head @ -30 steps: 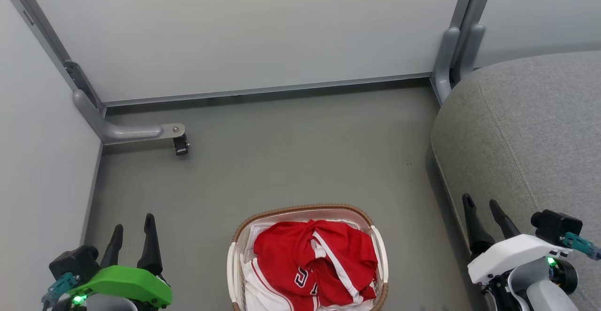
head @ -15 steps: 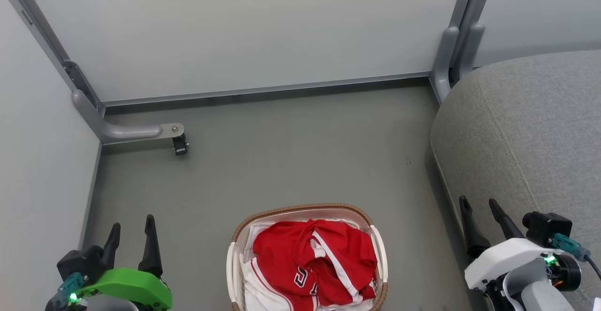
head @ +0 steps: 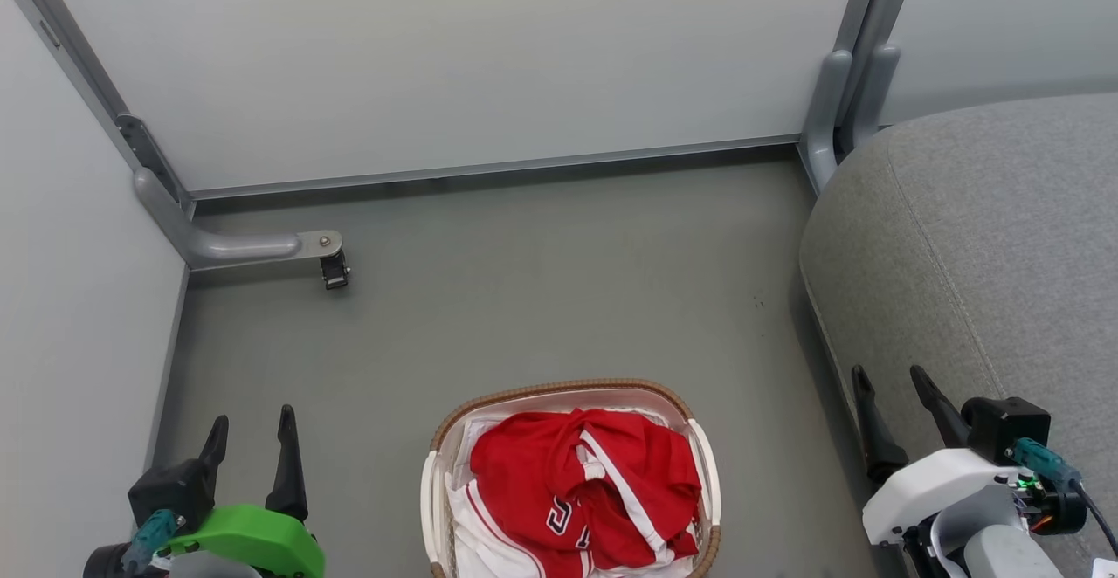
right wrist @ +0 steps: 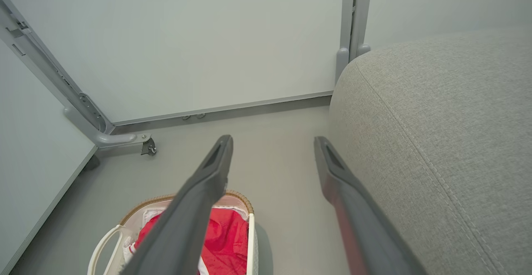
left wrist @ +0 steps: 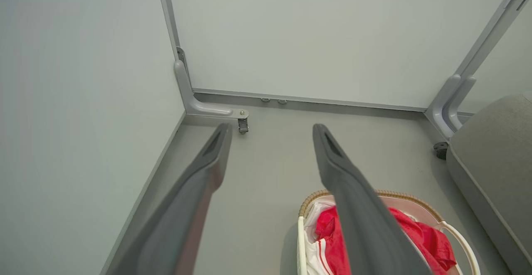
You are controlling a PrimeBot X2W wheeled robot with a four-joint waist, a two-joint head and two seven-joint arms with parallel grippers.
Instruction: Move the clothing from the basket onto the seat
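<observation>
The red clothing (head: pixel 581 482) lies crumpled in the oval basket (head: pixel 559 388) at the bottom centre of the head view, on a white liner; black lettering and white stripes show on it. The grey seat (head: pixel 987 246) fills the right side. My left gripper (head: pixel 251 428) hangs open at the lower left, well left of the basket. At the lower right my right gripper (head: pixel 891 381) is open, over the seat's left edge. The left wrist view shows the clothing (left wrist: pixel 424 235) in the basket (left wrist: pixel 411 196) behind its right finger. In the right wrist view, the clothing (right wrist: pixel 226 233) and the seat (right wrist: pixel 436 121) are visible.
Pale partition walls close the back and left. A grey metal foot with a caster (head: pixel 336 268) juts onto the floor at the left wall. A partition post (head: pixel 838 115) stands beside the seat's far corner. Grey floor (head: pixel 541 281) stretches beyond the basket.
Both grippers have drifted slightly lower and inward in the head view, staying open. The basket and clothing have not moved.
</observation>
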